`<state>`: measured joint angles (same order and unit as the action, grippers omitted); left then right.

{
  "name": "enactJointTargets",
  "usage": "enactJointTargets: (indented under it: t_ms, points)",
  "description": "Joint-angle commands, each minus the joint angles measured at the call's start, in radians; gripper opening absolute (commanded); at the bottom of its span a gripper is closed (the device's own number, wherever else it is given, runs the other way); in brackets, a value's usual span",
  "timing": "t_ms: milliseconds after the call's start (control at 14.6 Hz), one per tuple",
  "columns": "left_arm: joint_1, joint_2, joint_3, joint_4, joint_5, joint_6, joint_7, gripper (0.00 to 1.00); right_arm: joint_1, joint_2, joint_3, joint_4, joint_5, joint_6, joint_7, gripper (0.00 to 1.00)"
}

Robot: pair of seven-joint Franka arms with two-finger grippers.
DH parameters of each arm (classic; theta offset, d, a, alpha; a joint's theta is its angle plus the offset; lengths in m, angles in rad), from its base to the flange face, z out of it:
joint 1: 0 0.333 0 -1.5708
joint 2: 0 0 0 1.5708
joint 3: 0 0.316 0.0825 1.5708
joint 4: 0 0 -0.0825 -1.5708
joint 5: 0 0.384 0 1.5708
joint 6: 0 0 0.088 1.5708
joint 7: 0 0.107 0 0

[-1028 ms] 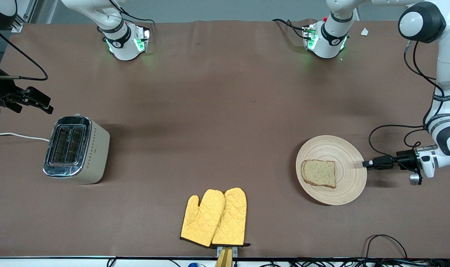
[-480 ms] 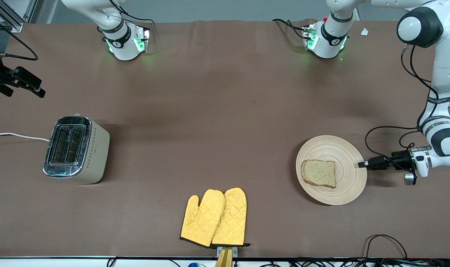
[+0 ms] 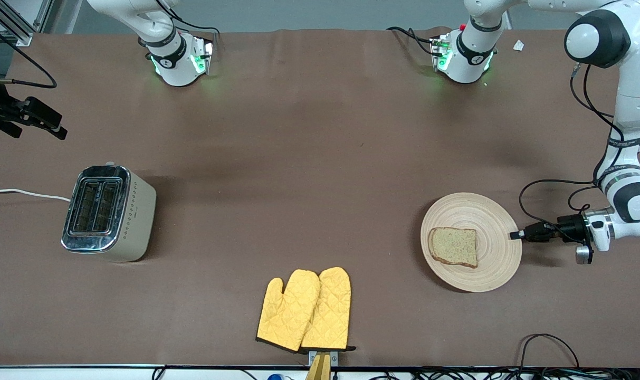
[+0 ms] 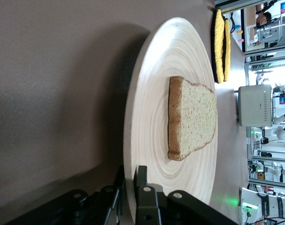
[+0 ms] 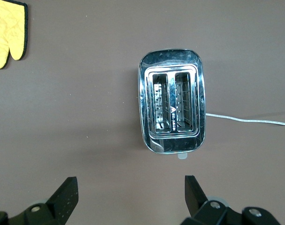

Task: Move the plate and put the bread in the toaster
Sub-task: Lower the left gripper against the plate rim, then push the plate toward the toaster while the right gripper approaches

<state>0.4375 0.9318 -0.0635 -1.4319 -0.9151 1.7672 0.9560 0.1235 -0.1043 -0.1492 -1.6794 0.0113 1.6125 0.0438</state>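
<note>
Pale beige wood marks the plate (image 3: 471,241), which lies toward the left arm's end of the table with the slice of brown wholegrain bread (image 3: 454,246) flat on it. The left gripper (image 3: 516,235) is set low at the plate's rim, on the side away from the toaster; in the left wrist view one finger is seen above the rim and one below it, with the edge between them, but whether the rim is actually pinched cannot be told. The cream toaster (image 3: 108,212) stands well apart, toward the right arm's end, both slots empty and its white cord (image 3: 24,193) trailing off the table's edge. The right gripper (image 5: 128,194) is held spread wide over bare table beside the toaster and waits. A pair of yellow oven mitts (image 3: 305,310) lies nearer the front camera, between the two. The plate-moving step is judged to be in hand. A firm clamp on the thin rim is called for next, then a level carry toward the toaster so the bread is not shed.
</note>
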Motion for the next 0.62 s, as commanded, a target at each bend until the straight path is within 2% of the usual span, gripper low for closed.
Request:
enactJointTargets:
  t_ms: [0, 274, 548]
  points:
    - [0.006, 0.007, -0.004, 0.011, -0.011, 0.003, 0.03, 0.07, 0.002, -0.017, 0.005, -0.046, -0.008, 0.003, 0.011, 1.0]
    - [0.006, -0.007, -0.012, 0.011, -0.011, -0.027, 0.027, 0.03, 0.007, -0.017, 0.008, -0.088, -0.008, 0.02, 0.011, 1.0]
    - [0.001, -0.01, -0.087, 0.011, -0.01, -0.107, -0.014, 0.01, 0.007, -0.018, 0.008, -0.089, -0.008, -0.011, 0.011, 1.0]
